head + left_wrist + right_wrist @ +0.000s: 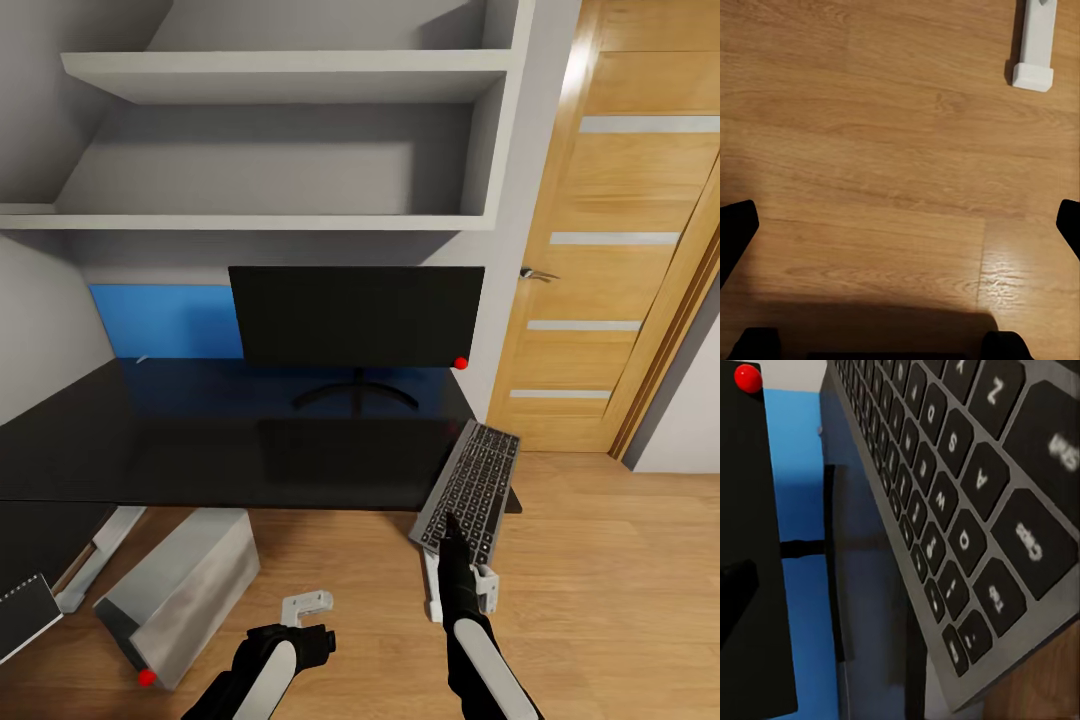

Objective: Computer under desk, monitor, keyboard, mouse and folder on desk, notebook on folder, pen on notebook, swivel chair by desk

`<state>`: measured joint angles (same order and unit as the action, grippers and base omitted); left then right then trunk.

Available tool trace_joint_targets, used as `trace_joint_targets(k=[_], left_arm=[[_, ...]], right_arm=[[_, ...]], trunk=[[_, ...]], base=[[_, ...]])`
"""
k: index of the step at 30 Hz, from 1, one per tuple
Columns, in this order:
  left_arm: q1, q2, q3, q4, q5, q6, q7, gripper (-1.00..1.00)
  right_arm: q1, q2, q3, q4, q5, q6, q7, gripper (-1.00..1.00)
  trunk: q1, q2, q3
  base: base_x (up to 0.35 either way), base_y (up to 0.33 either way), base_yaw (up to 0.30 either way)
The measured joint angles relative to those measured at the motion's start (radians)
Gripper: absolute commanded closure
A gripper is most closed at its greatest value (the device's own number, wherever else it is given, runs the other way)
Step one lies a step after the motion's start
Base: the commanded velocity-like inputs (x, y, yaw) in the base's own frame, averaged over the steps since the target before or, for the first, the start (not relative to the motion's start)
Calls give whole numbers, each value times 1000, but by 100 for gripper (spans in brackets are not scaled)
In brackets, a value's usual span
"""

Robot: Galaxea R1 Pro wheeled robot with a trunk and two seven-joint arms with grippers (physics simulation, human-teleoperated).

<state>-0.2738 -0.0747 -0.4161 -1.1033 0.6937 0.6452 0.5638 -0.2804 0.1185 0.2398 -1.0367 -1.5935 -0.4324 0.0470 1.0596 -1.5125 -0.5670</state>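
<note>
The keyboard (468, 484) lies at the desk's (200, 440) right front corner, skewed, with its near end jutting out past the front edge over the wooden floor (600, 560). The right gripper (452, 530) has a dark finger on top of that overhanging end and seems to pinch it, though the lower finger is hidden, so I cannot tell for sure that the grip is closed. The right wrist view shows the keys close up and tilted against the desk edge, with the monitor (356, 315) beyond.

The main risk, as I judge it, is the keyboard tipping off the corner: if the grip loosens now, the unsupported end could drag it to the floor. Pushing it in crookedly could also swing its far end toward the monitor stand (356, 396).

The left gripper (300, 625) hangs low over the floor, fingers spread and holding nothing. The computer (185, 590) lies tilted on the floor below the desk's front edge, near the left arm, and a careless swing could knock it.
</note>
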Motion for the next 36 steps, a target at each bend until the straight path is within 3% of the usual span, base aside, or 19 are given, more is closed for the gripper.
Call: trace_joint_targets(k=[6, 22, 36], left_arm=[[0, 1, 0, -1, 0, 0, -2, -100], [0, 3, 1, -7, 0, 0, -4, -100], [0, 5, 4, -6, 0, 1, -5, -100]], right_arm=[[0, 1, 0, 3, -4, 3, -16, -100], [0, 2, 0, 6, -15, 26, -141, -100], [0, 1, -6, 10, -14, 25, -148, -100]], trunk=[[0, 0, 0], [0, 0, 0], [0, 0, 0]], base=[[0, 0, 0], [0, 0, 0], [0, 0, 0]])
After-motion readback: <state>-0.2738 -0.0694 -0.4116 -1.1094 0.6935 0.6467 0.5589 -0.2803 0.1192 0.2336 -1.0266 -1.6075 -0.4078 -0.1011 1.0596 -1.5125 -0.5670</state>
